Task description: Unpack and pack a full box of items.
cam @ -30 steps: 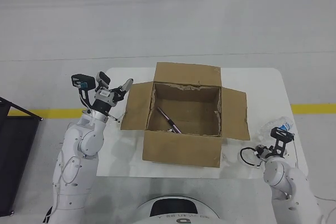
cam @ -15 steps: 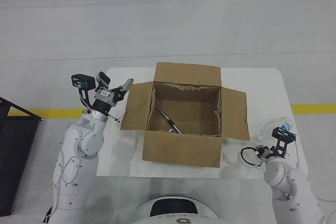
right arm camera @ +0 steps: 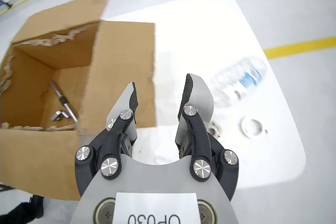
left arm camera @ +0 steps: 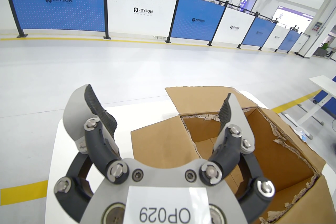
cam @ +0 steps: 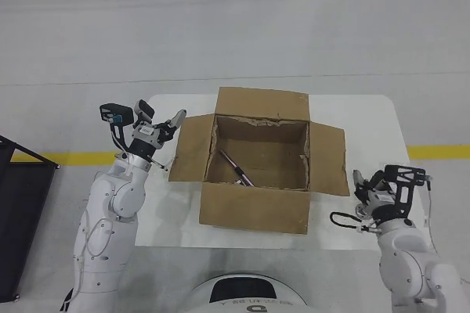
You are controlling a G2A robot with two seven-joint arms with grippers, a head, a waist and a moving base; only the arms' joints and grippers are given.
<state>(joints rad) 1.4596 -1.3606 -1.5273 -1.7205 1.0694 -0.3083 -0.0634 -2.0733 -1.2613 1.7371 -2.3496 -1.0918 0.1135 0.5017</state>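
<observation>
Bottle (right arm camera: pixel 240 80) lies free; right pincer (right arm camera: pixel 160 82) has drawn back from it, half-open, empty; left pincer (left arm camera: pixel 158 91) unmoved, wide open, empty.

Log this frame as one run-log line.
left pincer open, empty, by box | right pincer open, empty, near bottle | box open, metal tool inside | bottle lying on table

The left arm (cam: pixel 113 203), at the table's (cam: pixel 172 223) eight o'clock in the top view, is glossy white, built of rounded segments, with a black wrist bracket (cam: pixel 110 112) and a teal block (cam: pixel 118 119). The right arm (cam: pixel 403 254), at four o'clock, is white too, with a looped black cable (cam: pixel 343 221). The left gripper (left arm camera: pixel 158 93) and right gripper (right arm camera: pixel 161 82) look alike: silver fingers (left arm camera: pixel 73 109), black ribbed pads (left arm camera: pixel 101 114), black links (left arm camera: pixel 97 141), shiny screws (right arm camera: pixel 202 167) and a white printed label (right arm camera: pixel 155 206).
</observation>
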